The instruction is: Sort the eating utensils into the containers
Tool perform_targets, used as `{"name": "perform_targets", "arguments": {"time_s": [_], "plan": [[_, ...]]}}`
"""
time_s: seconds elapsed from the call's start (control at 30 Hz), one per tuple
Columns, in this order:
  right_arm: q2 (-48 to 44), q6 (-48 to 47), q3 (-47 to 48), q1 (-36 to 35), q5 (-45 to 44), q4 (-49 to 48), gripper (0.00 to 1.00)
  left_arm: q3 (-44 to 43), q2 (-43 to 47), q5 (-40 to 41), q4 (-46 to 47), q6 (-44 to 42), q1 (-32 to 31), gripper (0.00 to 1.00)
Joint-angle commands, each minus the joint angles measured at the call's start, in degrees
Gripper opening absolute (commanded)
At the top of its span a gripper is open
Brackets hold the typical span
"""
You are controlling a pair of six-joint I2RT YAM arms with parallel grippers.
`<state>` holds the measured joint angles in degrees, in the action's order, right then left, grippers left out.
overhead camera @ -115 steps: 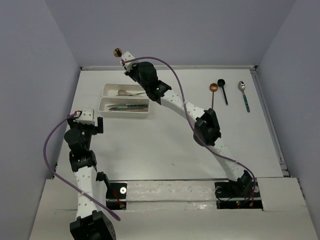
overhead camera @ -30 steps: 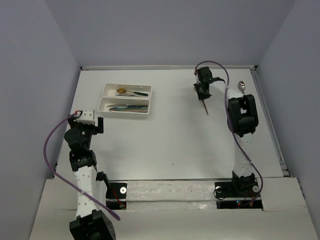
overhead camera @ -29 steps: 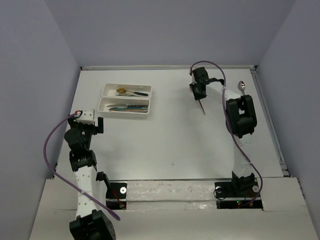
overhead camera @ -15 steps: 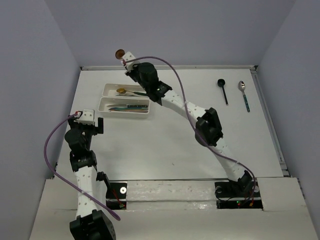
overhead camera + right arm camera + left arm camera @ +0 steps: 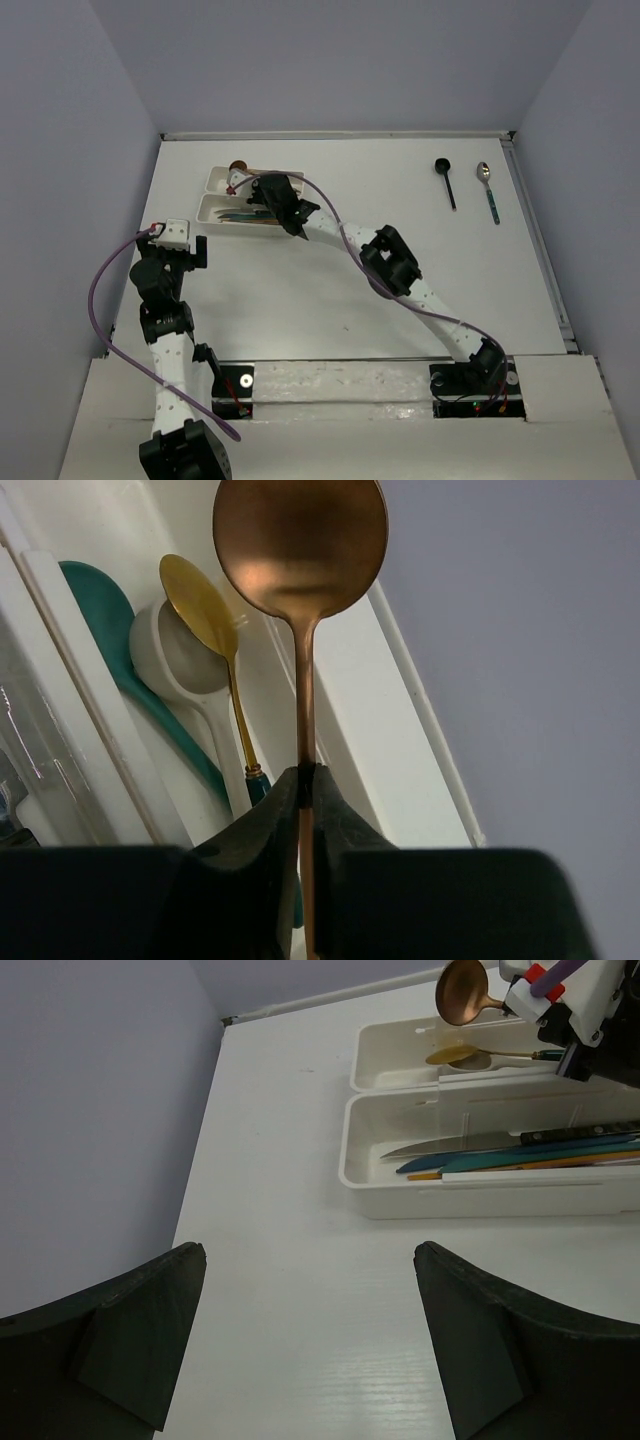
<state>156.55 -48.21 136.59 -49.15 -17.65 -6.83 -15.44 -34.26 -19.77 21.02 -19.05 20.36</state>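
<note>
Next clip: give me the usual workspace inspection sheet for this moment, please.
Surface: white table, no spills seen.
Job's things: two joined white trays; the far one holds a gold spoon and others, the near one knives; copper spoon held above the far tray; black spoon and silver spoon lie loose at the far right.
Clutter: nothing seen.
Grippers: right gripper shut on the copper spoon's handle; left gripper open, holding nothing.
Cables: purple cables run along both arms.
Surroundings: plain lilac walls.

a lab rig: white table (image 5: 250, 290), plain walls (image 5: 350, 60).
</note>
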Motion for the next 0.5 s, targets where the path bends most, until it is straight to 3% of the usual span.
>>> {"name": "perform_targets", "arguments": {"time_s": [0.0, 0.27, 0.43, 0.47], "plan": [[-3.4, -2.1, -0.3, -0.1, -1.2, -2.8, 0.25, 0.3, 0.5, -0.4, 3.3, -0.7, 0.3, 0.99], [-8.1, -2.6, -3.4, -0.1, -2.0, -4.9, 0.51, 0.2, 0.3, -0.4, 3.3, -0.7, 0.3, 0.99], [-13.3, 0.4, -5.6, -0.1, -4.7, -6.3, 0.52, 0.3, 0.6, -0.1, 3.4, -0.7, 0.3, 0.99], [-14.8, 1.9, -6.2, -0.1, -5.8, -6.3, 0.56, 0.3, 0.6, 0.0, 3.4, -0.7, 0.2, 0.99]]}}
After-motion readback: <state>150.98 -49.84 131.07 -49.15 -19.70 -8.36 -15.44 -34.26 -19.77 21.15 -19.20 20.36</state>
